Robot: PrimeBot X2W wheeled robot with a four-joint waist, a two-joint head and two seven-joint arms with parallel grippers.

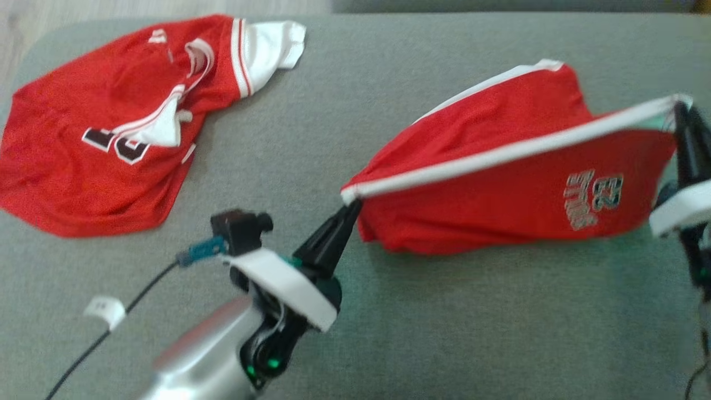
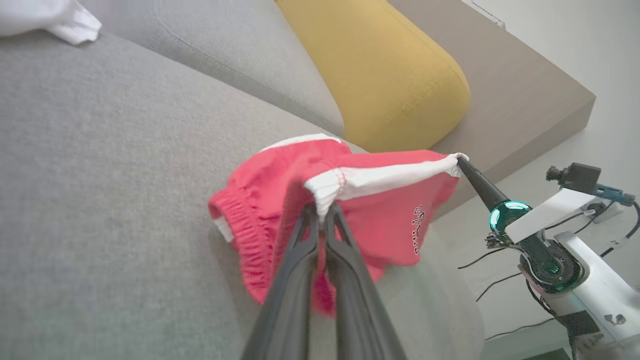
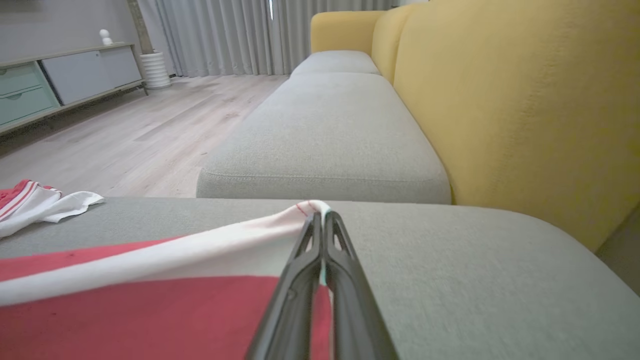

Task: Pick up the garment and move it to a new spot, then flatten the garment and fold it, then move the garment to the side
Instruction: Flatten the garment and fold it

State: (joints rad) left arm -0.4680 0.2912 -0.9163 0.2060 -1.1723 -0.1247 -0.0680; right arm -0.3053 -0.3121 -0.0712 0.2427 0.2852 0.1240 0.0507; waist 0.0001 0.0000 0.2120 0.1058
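Observation:
The garment (image 1: 500, 189) is a pair of red shorts with white trim and a small printed logo, stretched above the grey sofa seat at the right of the head view. My left gripper (image 1: 351, 204) is shut on the left corner of its white-trimmed edge. My right gripper (image 1: 679, 105) is shut on the other corner at the far right. The white edge runs taut between them and the rest hangs onto the cushion. In the left wrist view my left gripper (image 2: 322, 212) pinches the waistband of the shorts (image 2: 380, 210). The right wrist view has my right gripper (image 3: 322, 216) shut on the hem (image 3: 210, 250).
A red jersey (image 1: 105, 128) with white sleeves lies crumpled at the far left of the grey seat cushion (image 1: 444, 333). A yellow back cushion (image 2: 385, 70) stands behind the seat. Another grey seat (image 3: 325, 130) extends beyond, with wood floor (image 3: 125, 130) alongside.

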